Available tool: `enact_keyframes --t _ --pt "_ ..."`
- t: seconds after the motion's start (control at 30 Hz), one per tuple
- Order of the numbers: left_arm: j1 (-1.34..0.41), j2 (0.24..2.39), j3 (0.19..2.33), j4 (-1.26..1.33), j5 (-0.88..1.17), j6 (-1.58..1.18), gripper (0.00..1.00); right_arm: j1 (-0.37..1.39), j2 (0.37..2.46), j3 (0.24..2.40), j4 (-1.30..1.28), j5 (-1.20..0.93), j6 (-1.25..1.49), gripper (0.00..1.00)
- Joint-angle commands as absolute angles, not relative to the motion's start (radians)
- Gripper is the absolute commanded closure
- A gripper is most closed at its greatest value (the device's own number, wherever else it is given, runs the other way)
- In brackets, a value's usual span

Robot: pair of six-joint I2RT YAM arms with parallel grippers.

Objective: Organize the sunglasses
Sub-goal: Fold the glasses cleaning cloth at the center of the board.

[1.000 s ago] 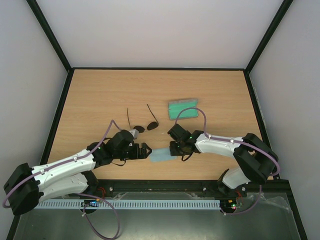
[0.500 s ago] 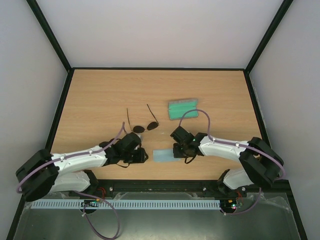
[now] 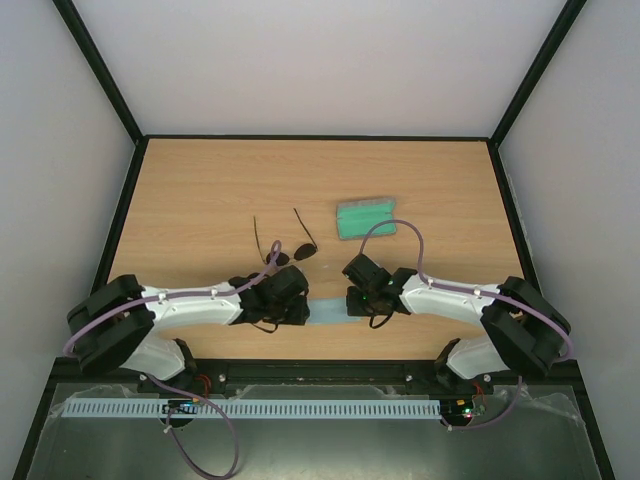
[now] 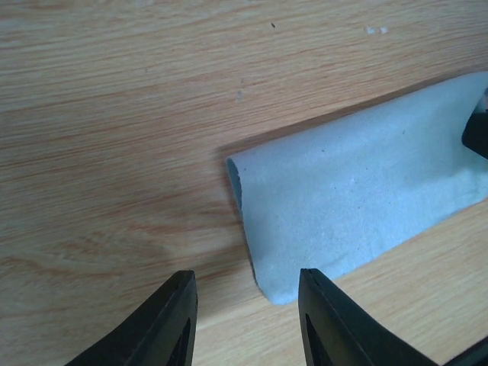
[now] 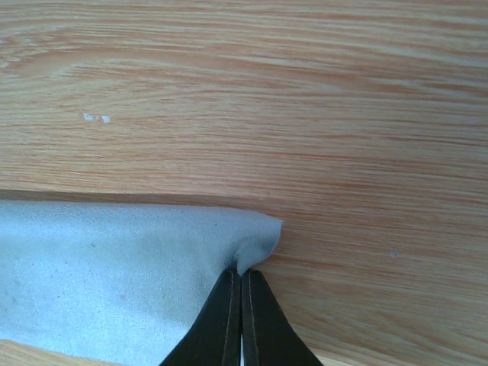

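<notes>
Pinching cloth (image 5: 114, 282) corner w/ R gripper (image 5: 242, 276)

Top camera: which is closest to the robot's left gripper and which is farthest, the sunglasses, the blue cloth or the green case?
Starting from the left gripper:
1. Blue cloth, right at its fingertips, just to its right.
2. Sunglasses, a bit beyond it, toward the back.
3. Green case, farthest, toward the back and over to the right.

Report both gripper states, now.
Left gripper: open, jaws either side of a cloth corner, not clamped.
Right gripper: shut on a cloth corner.
</notes>
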State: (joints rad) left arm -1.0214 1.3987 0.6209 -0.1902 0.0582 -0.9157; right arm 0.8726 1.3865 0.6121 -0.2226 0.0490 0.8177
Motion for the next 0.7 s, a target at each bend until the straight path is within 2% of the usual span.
enact_keyframes --t 0.0,0.33,0.53,0.67 --pt "-1.043 1.440 0.664 -0.229 -0.005 -0.902 0.61 0.880 1.381 0.579 -0.246 0.037 0.832 0.99" --pt "-1.074 1.527 0.698 -0.236 -0.048 -0.898 0.69 0.880 1.362 0.575 -0.246 0.038 0.834 0.99" --pt "-1.090 1.574 0.711 -0.241 -0.062 -0.899 0.84 0.880 1.350 0.568 -0.245 0.034 0.836 0.99" --pt "-1.100 1.582 0.711 -0.249 -0.075 -0.905 0.87 0.880 1.345 0.568 -0.247 0.034 0.835 0.99"
